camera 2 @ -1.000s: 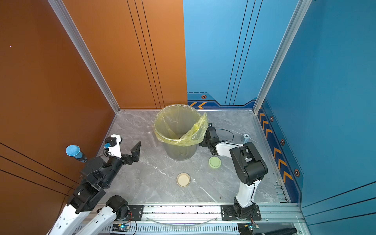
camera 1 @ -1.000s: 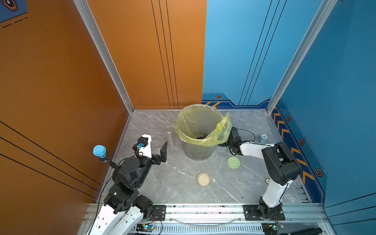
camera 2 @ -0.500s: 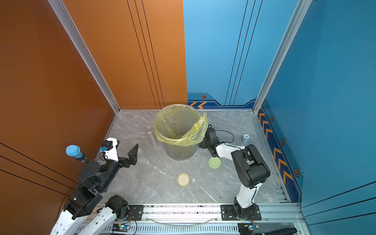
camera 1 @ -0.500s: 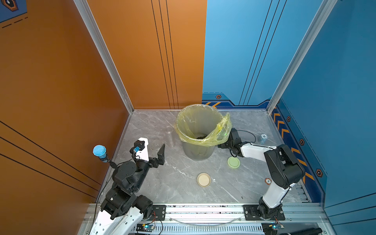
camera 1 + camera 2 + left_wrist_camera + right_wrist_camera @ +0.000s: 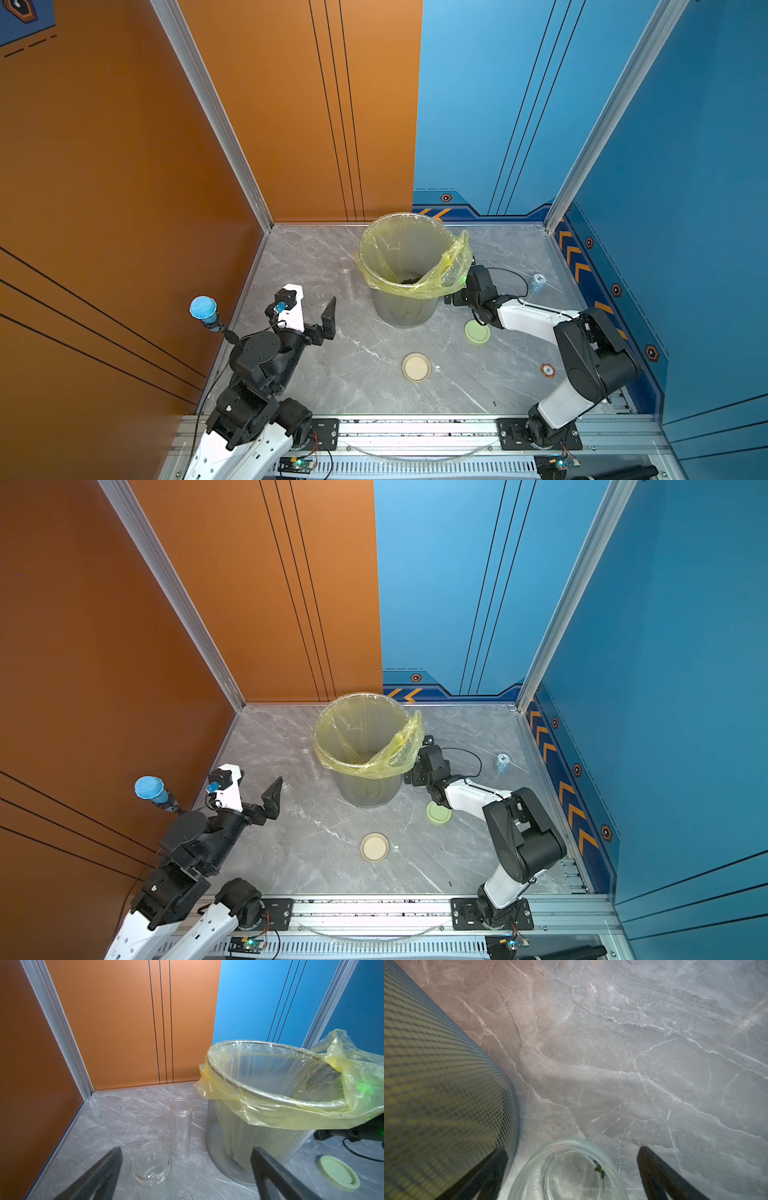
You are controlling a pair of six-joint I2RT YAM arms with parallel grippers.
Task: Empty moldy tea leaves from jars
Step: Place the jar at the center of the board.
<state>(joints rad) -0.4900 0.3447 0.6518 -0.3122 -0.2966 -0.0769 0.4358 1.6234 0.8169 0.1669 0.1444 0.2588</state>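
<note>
My right gripper (image 5: 573,1149) is open, low beside the bin's right side, its fingers (image 5: 654,1172) apart on both sides of a short clear jar (image 5: 566,1174). The jar stands upright on the table, with a few dark tea leaves (image 5: 599,1168) stuck inside. More tea leaves (image 5: 411,281) lie in the bin's yellow bag. My left gripper (image 5: 311,300) is open and empty left of the bin, just short of the wide clear jar (image 5: 152,1164). A tall narrow jar (image 5: 180,1128) stands behind it; both have no lids. The bag hides the short jar in both top views.
The grey mesh bin (image 5: 401,303) with its yellow bag stands mid-table. A pale green lid (image 5: 477,332) and a beige lid (image 5: 416,367) lie in front of it. A small stack of blue-and-white chips and a single orange-rimmed chip lie at the right. Walls close three sides.
My right gripper's jaws have spread apart and let go of the short jar beside the bin; its elbow has dropped. The left arm has only shifted slightly.
</note>
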